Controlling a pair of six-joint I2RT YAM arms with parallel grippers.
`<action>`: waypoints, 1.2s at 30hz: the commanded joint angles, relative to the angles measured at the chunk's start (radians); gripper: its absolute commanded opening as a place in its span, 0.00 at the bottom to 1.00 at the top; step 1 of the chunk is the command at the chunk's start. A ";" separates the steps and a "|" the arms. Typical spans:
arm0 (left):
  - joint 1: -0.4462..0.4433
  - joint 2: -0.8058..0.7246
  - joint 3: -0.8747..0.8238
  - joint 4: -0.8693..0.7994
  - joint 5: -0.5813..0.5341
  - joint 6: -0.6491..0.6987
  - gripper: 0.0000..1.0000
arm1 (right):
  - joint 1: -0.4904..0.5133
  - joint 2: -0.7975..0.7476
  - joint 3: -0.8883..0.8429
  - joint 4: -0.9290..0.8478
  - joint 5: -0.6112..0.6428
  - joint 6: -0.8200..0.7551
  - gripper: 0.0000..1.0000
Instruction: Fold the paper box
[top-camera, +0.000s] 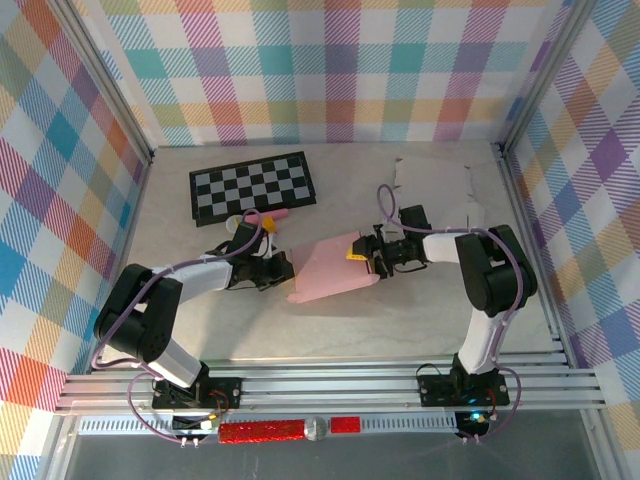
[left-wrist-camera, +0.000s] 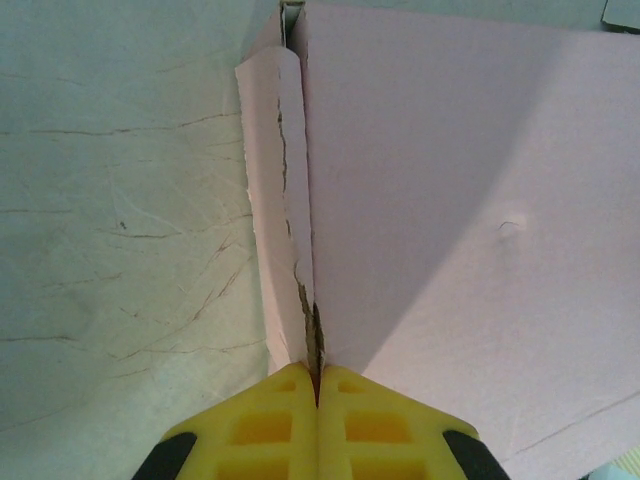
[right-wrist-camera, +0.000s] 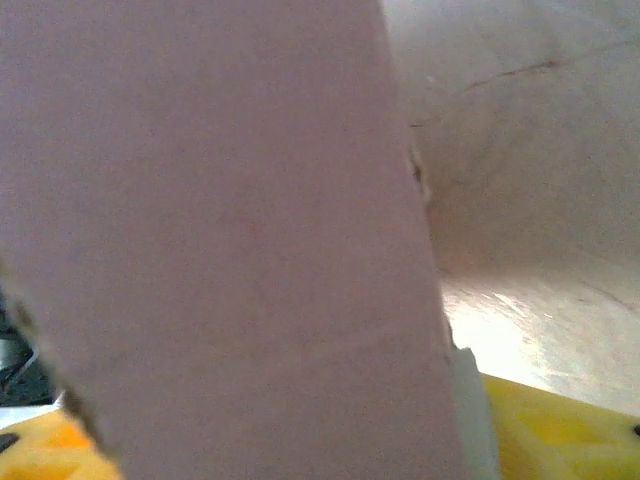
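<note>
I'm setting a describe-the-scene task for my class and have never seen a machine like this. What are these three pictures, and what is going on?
These are two robot arms bolted at the near edge of a table, seen once from above and once from a small camera on each wrist. Between them lies a pink paper box, still mostly flat. The left gripper, with yellow fingers, is shut on the box's folded edge. The right gripper is at the box's other end; its wrist camera sees pink paper close up, so whether it grips is unclear. Farther back lie a black-and-white checkerboard and some white paper pieces.
</note>
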 joint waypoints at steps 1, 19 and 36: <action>0.009 0.010 -0.017 -0.021 -0.010 -0.005 0.01 | 0.006 -0.015 0.020 0.078 -0.036 0.060 0.61; -0.011 -0.222 0.128 -0.185 -0.136 0.180 0.27 | 0.006 -0.083 0.034 0.026 -0.005 0.238 0.41; -0.323 -0.326 0.358 -0.580 -0.174 0.991 0.36 | -0.006 -0.151 0.113 -0.373 -0.031 0.586 0.33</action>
